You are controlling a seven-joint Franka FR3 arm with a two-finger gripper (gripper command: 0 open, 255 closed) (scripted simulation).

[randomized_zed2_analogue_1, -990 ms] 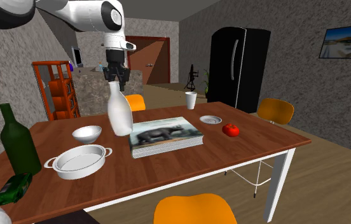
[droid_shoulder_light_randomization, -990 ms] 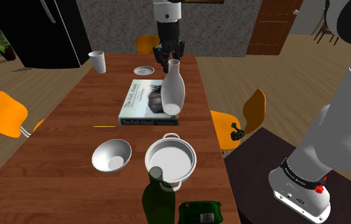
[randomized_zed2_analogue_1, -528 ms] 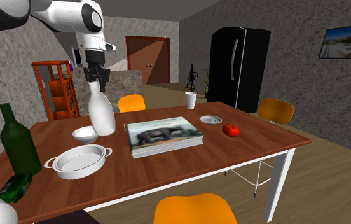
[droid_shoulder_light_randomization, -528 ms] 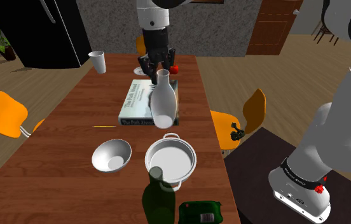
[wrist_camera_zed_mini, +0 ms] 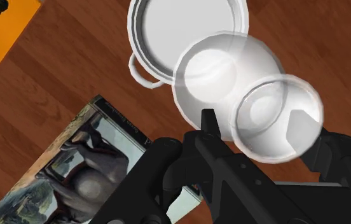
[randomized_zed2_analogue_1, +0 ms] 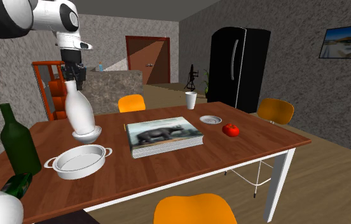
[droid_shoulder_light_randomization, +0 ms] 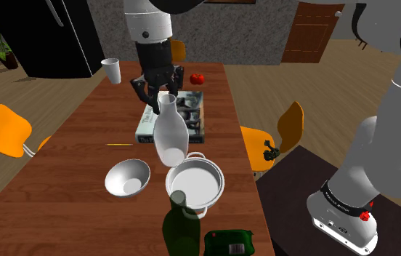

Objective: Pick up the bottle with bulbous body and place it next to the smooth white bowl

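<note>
Two black fingers (wrist_camera_zed_mini: 207,125) are closed partway onto the neck of the translucent white bottle with a bulbous body (wrist_camera_zed_mini: 269,130), clasping it from both sides. The all-black two-finger gripper (droid_shoulder_light_randomization: 157,93) holds this bottle upright, clear of the brown wooden table (droid_shoulder_light_randomization: 83,145). In the wrist view the bottle's body overlaps the rim of the smooth white round bowl (wrist_camera_zed_mini: 222,76). A white two-handled pot (droid_shoulder_light_randomization: 195,182) sits just beside the bowl. A hardcover picture book (randomized_zed2_analogue_1: 165,135) lies further along the table. A dark green glass bottle (randomized_zed2_analogue_1: 16,143) stands at the table end nearest the stand.
</note>
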